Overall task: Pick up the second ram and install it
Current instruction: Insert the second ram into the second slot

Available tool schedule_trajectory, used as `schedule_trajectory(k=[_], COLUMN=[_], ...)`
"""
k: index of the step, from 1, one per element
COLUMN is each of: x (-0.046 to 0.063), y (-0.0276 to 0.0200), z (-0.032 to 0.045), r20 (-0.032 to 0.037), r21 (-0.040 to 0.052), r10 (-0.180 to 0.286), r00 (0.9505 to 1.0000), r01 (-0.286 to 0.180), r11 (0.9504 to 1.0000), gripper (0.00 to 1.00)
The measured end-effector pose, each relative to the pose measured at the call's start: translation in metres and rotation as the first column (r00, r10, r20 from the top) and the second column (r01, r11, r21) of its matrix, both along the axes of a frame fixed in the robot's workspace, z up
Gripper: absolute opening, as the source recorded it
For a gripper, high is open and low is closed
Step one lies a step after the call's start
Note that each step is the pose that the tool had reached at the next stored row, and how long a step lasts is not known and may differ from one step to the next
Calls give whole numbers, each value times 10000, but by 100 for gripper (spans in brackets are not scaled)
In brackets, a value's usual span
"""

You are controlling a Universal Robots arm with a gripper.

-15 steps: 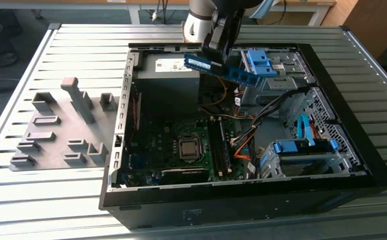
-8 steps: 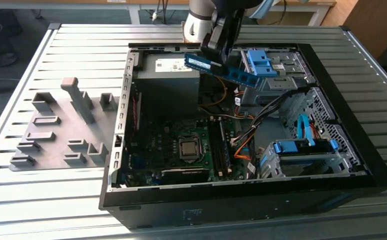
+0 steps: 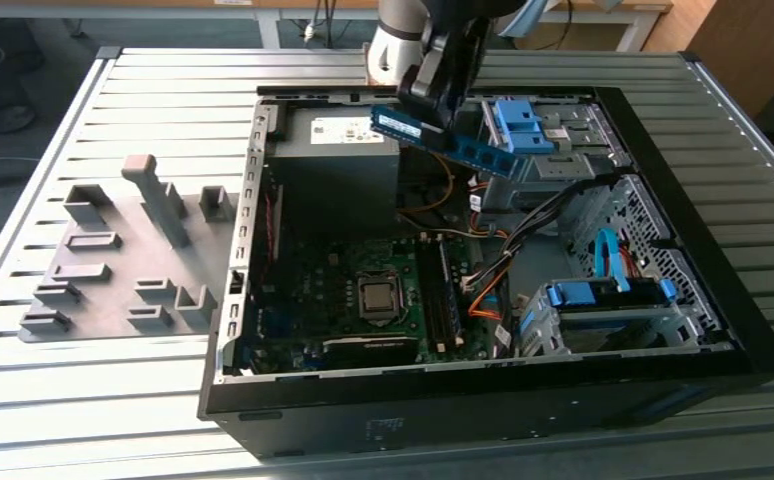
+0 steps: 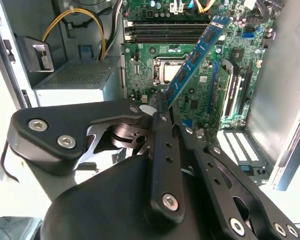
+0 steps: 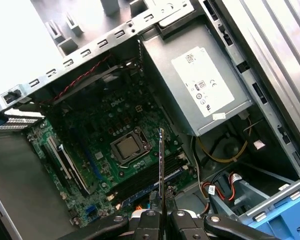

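A big black metal computer box (image 3: 494,405) lies on its side on the grey ribbed metal table (image 3: 94,420) with its wide side off, likely so the arm can reach the flat green board of tiny parts (image 5: 90,135) inside. High over the box, the black metal gripper (image 3: 430,112) presses its two fingers onto the flat faces of the thin, long blue-green ram stick (image 3: 461,145), pinching it near its middle. So the stick hangs tilted with its long edge bare, ready, I think, for the narrow black slots (image 4: 165,30) on the board; it is in no slot yet.
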State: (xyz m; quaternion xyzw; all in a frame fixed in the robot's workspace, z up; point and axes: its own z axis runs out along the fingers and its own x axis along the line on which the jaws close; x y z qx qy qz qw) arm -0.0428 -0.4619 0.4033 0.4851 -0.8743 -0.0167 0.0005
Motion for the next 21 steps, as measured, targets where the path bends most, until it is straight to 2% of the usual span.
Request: schedule_trajectory(k=[5,10,15,21], x=[0,0,0,0], y=[0,0,0,0], z=[-2,-4,-6,-10], r20=[1,0,0,0], r21=[0,1,0,0], r10=[-533,-1069,-1589,-2208], r00=[9986,9943,9873,9753], r01=[533,1069,1589,2208], r11=[9986,9943,9873,9753], gripper=[14,14,14,14])
